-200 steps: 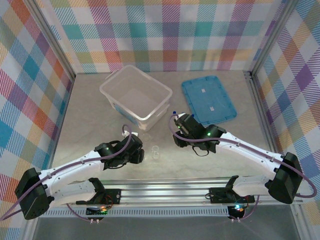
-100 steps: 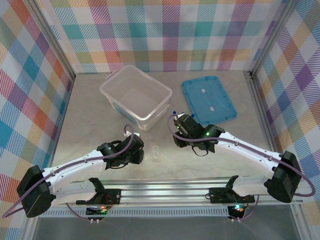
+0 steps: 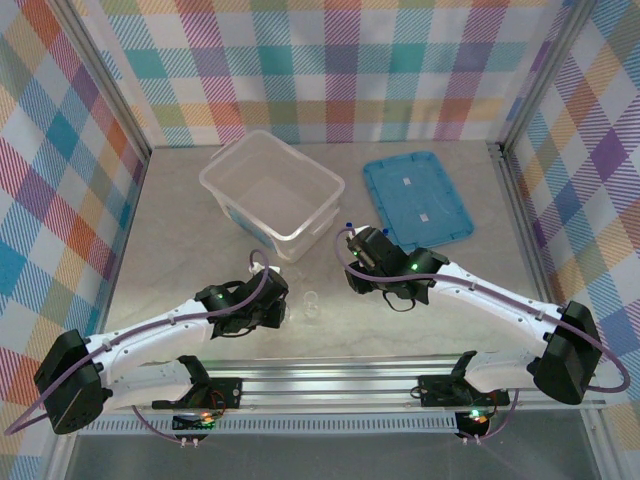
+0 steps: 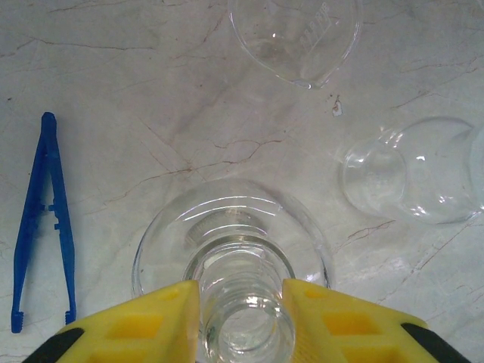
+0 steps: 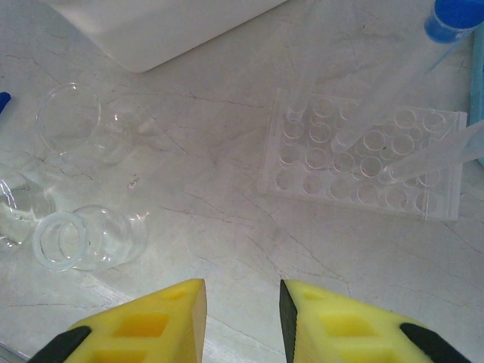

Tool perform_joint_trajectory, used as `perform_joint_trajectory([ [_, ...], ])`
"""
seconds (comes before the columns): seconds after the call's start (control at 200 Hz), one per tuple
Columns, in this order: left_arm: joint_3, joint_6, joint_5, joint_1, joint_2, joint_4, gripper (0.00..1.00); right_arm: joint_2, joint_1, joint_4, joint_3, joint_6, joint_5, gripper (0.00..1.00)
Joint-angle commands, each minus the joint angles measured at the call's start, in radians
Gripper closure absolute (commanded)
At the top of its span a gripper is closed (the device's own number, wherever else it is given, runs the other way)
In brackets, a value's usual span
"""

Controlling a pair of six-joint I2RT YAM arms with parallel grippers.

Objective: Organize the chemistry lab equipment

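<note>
My left gripper is shut on the neck of a clear round glass flask that stands on the marble table, a yellow pad against each side. Dark-blue tweezers lie flat to its left. A tiny clear beaker stands upright to the right, and it also shows in the top view. My right gripper hangs open over bare table, nothing between its fingers. Ahead of it a clear tube rack holds thin clear tubes, one with a blue cap.
A large translucent white tub stands at the back centre-left. The flat blue lid lies to its right. Another clear glass vessel lies beyond the flask. Checkered walls close in the table on three sides.
My left gripper's jaws have closed in on the flask's neck, and the left arm has crept slightly right. The right arm has hardly moved.
</note>
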Motion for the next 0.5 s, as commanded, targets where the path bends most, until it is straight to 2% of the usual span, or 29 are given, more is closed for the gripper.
perform_joint_trajectory([
  [0.0,0.016,0.019,0.000,-0.012,0.011,0.012,0.69,0.008,0.006,-0.011,0.034,-0.003,0.015,0.68],
  [0.495,0.041,0.034,-0.026,-0.013,-0.027,-0.044,0.78,0.008,0.006,-0.004,0.039,-0.006,0.020,0.68],
])
